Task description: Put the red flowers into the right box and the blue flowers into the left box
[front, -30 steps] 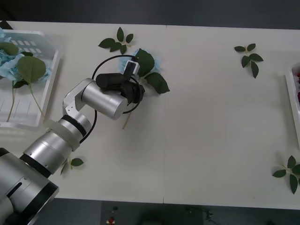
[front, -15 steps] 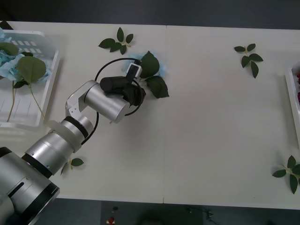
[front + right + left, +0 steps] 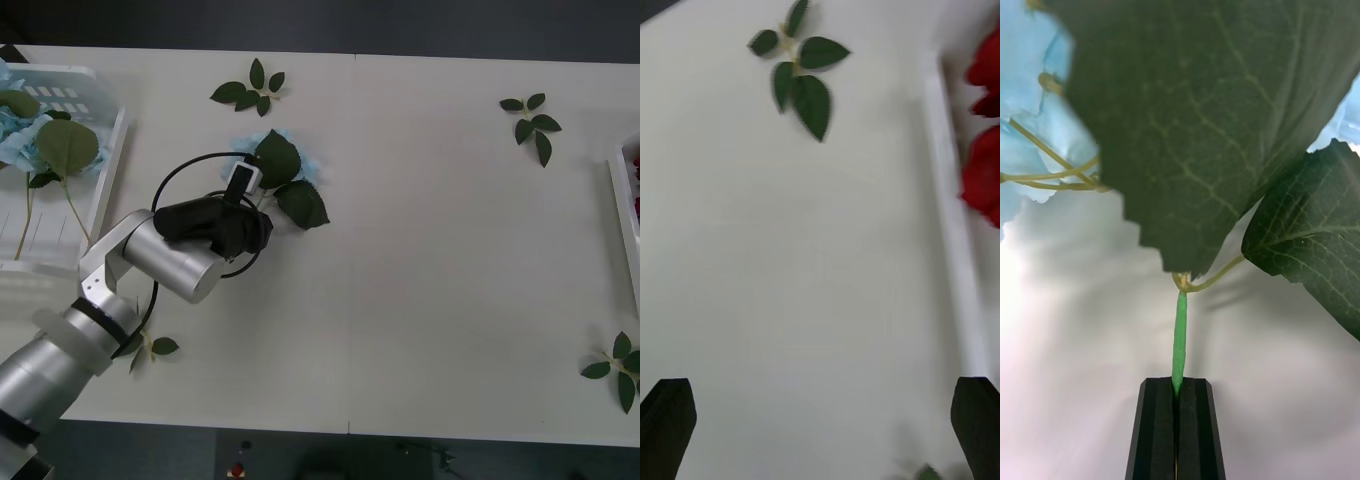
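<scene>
Left wrist view: left gripper (image 3: pixel 1178 390), clamped shut on a blue flower's (image 3: pixel 1045 112) thin stem, a light, floppy load, bloom toward twelve o'clock.

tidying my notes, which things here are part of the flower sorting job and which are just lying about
Job:
- blue flower, stem pinched in left hand
- blue flowers in left box
- red flowers in right box

Lying about:
- loose leaf sprigs on table
</scene>
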`<state>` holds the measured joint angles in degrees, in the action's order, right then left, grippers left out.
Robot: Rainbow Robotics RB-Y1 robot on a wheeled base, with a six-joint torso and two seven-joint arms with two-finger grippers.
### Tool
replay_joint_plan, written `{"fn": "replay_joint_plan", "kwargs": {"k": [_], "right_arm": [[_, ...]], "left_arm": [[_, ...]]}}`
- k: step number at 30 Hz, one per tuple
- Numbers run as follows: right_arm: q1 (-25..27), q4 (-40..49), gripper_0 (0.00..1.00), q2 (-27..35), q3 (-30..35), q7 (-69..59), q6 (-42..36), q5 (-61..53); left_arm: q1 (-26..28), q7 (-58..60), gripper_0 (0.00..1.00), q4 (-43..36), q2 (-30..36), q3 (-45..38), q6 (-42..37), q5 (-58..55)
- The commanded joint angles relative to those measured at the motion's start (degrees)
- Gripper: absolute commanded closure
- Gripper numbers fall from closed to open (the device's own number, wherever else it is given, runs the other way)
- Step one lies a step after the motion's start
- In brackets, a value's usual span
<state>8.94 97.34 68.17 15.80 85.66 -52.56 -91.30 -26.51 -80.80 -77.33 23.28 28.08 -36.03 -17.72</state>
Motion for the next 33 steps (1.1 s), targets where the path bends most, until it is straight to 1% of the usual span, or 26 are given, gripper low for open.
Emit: {"fn": "replay_joint_plan", "kwargs": {"k": [1, 5, 9, 14, 18, 20, 22, 24, 25, 29, 33], "right_arm": [[-2.5, 4.0, 0.00, -1.7, -0.7, 6.8, -1.2, -4.3], [-7.0, 4.3, 0.00, -6.4, -0.9, 17.4, -6.9, -11.3], [-11.6, 4.2, 0.00, -11.4, -2.0, 25.9, -13.5, -15.1], [-17.4, 4.1, 0.00, -17.5, -4.5, 43.7, -19.8, -16.2], [-20.2, 4.1, 0.00, -19.3, -7.7, 53.8, -21.5, -19.8], [-20.7, 4.0, 0.00, -19.7, -9.0, 56.7, -21.4, -21.8], [-21.0, 4.0, 0.00, -19.8, -9.4, 57.3, -21.3, -22.2], [-21.2, 3.6, 0.00, -20.1, -10.6, 58.1, -20.7, -23.2], [-21.2, 3.2, 0.00, -20.2, -11.0, 58.3, -20.4, -23.8], [-21.6, 1.7, 0.00, -20.2, -11.9, 58.5, -20.3, -27.4], [-21.6, 1.7, 0.00, -20.2, -12.0, 58.6, -20.3, -28.8]], "left_arm": [[4.7, -2.0, 1.00, -7.1, 4.5, 0.3, -2.5, -1.3], [6.6, -1.7, 1.00, -12.8, 6.9, 0.3, -5.8, -2.4], [6.9, -2.0, 1.00, -18.2, 7.7, -2.6, -10.0, -6.8], [6.5, -2.5, 1.00, -27.3, 6.5, -10.9, -19.3, -14.7], [4.8, -3.1, 1.00, -31.9, 4.3, -18.4, -25.0, -22.9], [4.0, -3.6, 1.00, -33.1, 3.2, -22.1, -26.5, -27.9], [3.7, -3.7, 1.00, -33.3, 2.7, -23.2, -26.8, -29.4], [2.5, -5.2, 1.00, -33.3, 1.5, -28.5, -26.8, -39.3], [2.1, -6.7, 1.00, -33.2, 1.2, -30.4, -26.8, -42.2], [0.7, -11.1, 1.00, -31.1, 1.1, -35.6, -26.8, -53.8], [0.1, -15.0, 1.00, -28.2, 2.1, -38.5, -27.8, -60.4]]}}
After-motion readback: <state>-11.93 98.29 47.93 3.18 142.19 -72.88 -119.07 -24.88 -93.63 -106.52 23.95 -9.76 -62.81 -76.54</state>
